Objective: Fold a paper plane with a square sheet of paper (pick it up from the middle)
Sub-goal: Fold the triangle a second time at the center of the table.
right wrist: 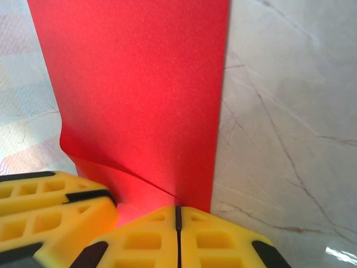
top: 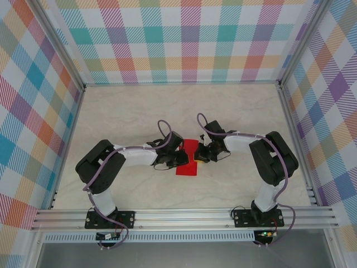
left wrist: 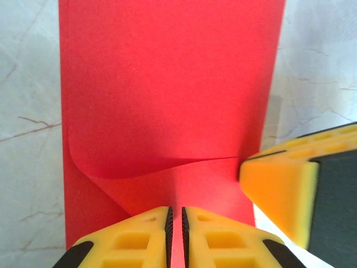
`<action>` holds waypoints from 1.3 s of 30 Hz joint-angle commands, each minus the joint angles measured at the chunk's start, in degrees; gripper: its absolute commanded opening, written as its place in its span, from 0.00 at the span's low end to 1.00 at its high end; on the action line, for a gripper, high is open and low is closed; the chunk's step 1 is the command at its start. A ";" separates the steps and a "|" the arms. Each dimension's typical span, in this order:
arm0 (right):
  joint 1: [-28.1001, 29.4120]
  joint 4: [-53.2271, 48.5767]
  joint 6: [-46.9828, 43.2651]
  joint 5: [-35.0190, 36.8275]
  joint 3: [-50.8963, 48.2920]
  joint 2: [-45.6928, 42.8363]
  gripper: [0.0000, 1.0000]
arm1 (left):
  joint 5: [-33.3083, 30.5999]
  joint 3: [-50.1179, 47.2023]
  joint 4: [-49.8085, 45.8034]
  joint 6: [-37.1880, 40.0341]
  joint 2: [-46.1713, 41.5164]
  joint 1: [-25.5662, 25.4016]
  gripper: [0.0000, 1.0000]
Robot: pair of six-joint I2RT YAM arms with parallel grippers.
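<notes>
Left wrist: my left fingers (left wrist: 159, 222) are slightly open at the red sheet (left wrist: 167, 84), right fingers (right wrist: 166, 219) pinch it; I'd lift both evenly.

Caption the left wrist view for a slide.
Left tool slightly open at the square sheet of paper, its near edge curling up off the marbled table.

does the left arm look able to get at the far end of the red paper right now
Probably yes: the left fingers are slightly open at the red paper, whose far stretch lies bare ahead; the right fingers sit aside.
</notes>
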 commanded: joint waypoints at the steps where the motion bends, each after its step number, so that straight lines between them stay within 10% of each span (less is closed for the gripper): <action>1: 0.35 -2.22 -1.25 5.57 -0.57 3.59 0.06 | -2.50 1.08 -1.66 0.39 1.82 0.84 0.15; 39: 0.30 -3.61 -2.07 6.92 0.48 4.95 0.06 | -10.51 1.93 -6.04 0.79 -1.01 3.60 0.14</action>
